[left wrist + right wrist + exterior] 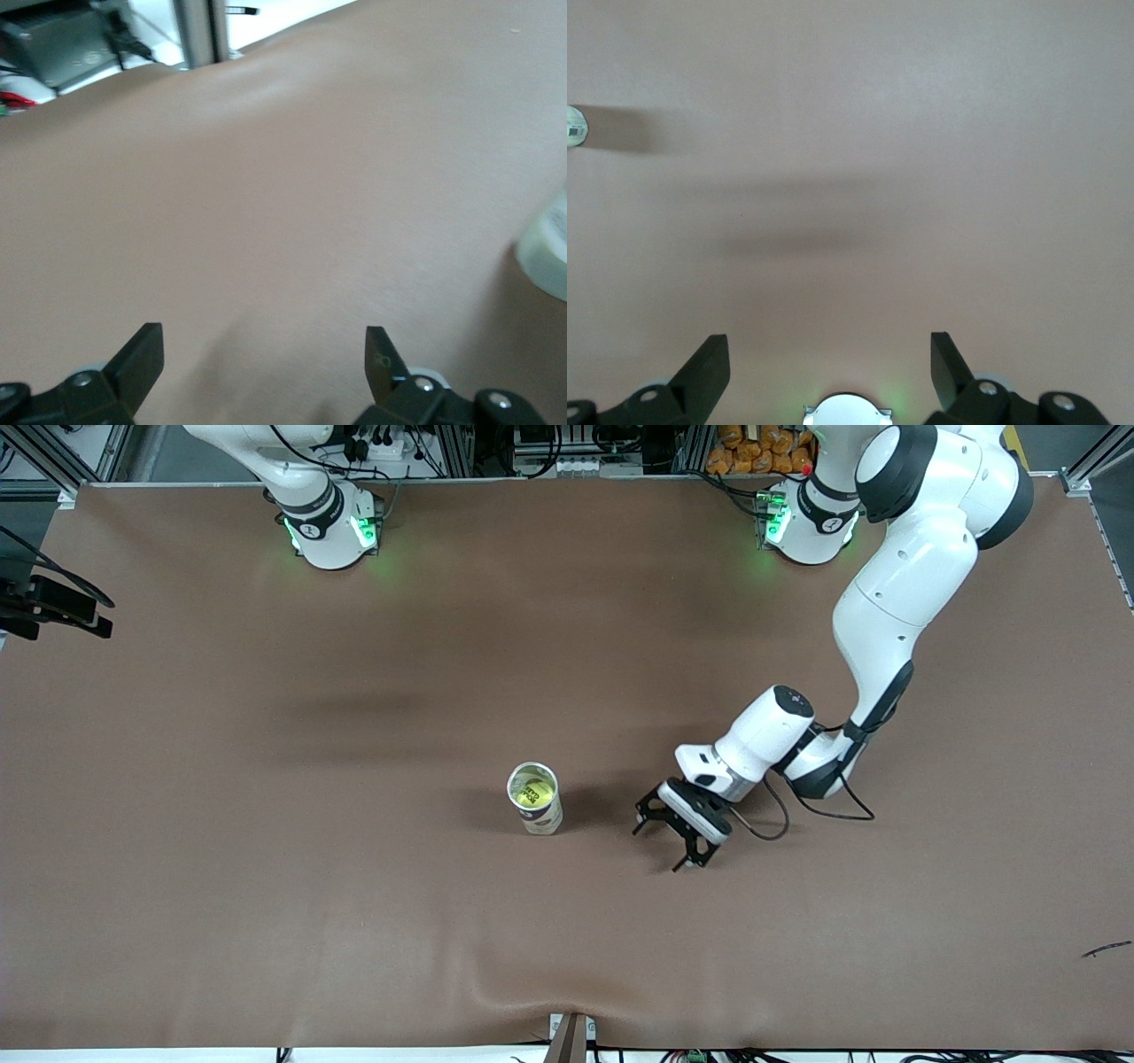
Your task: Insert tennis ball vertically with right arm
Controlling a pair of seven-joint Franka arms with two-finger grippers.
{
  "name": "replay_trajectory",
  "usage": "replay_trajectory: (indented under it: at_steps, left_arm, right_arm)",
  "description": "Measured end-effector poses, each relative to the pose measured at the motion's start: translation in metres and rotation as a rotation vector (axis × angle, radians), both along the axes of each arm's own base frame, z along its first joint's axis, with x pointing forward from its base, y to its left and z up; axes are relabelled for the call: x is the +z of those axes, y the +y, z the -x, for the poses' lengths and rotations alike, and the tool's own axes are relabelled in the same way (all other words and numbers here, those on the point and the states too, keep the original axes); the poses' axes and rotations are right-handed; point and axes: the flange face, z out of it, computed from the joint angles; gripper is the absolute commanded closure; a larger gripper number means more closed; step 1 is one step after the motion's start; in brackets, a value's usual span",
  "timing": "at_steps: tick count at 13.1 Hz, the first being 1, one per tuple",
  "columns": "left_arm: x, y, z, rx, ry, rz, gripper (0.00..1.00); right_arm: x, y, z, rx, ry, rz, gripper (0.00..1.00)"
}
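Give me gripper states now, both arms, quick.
Left gripper: open, empty, low over the table beside the can.
Right gripper: open, empty, up over bare table; that arm waits.

The left gripper hung low over the brown table with its fingers spread wide and nothing between them. Only the upright can with a tennis ball inside stood near it, toward the right arm's end. The right gripper had bare table under it.
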Motion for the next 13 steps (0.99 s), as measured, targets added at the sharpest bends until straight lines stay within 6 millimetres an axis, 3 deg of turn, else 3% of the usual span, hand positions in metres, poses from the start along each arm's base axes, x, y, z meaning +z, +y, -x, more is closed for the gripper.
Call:
replay_trajectory:
  at_steps: [4, 6, 9, 13]
  left_arm:
    - [0.017, 0.016, -0.03, 0.113, 0.043, -0.012, 0.0]
    - [0.039, 0.034, -0.046, 0.163, 0.082, -0.081, 0.0]
    - [0.093, 0.047, -0.058, 0.237, 0.182, -0.156, 0.0]
    - [0.178, 0.066, -0.057, 0.341, 0.393, -0.213, 0.0]
  right_arm:
    - [0.001, 0.014, -0.002, 0.031, -0.002, 0.029, 0.0]
    - [0.0, 0.02, -0.003, 0.044, 0.0, 0.03, 0.0]
    - [0.0, 0.02, -0.004, 0.043, 0.0, 0.03, 0.0]
    - [0.002, 0.017, -0.003, 0.033, -0.004, 0.031, 0.0]
